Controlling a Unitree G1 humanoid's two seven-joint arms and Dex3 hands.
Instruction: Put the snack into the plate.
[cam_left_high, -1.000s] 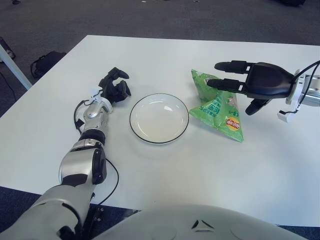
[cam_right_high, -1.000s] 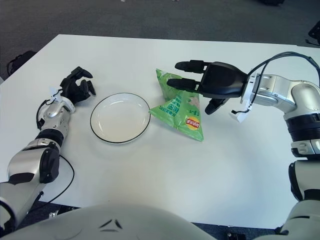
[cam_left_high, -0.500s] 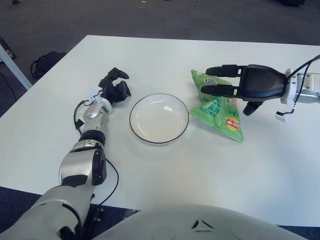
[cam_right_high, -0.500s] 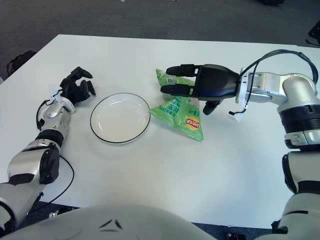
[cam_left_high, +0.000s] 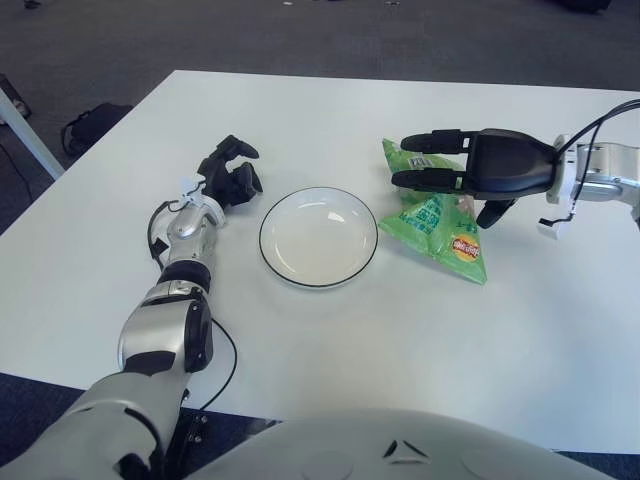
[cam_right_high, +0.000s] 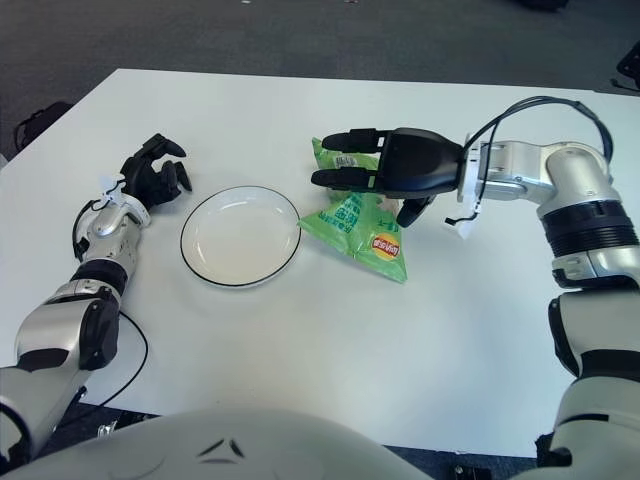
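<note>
Right robot hand (cam_right_high: 385, 172) is hovering over the green snack bag (cam_right_high: 362, 222), fingers spread, gripping nothing. Beside the white plate (cam_right_high: 240, 236), the bag is lying on the table (cam_right_high: 300, 340). Left robot hand (cam_right_high: 152, 178) is resting curled, left of the plate.

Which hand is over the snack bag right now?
The right hand, fingers spread above the green snack bag. The left hand rests on the white table left of the white black-rimmed plate.
</note>
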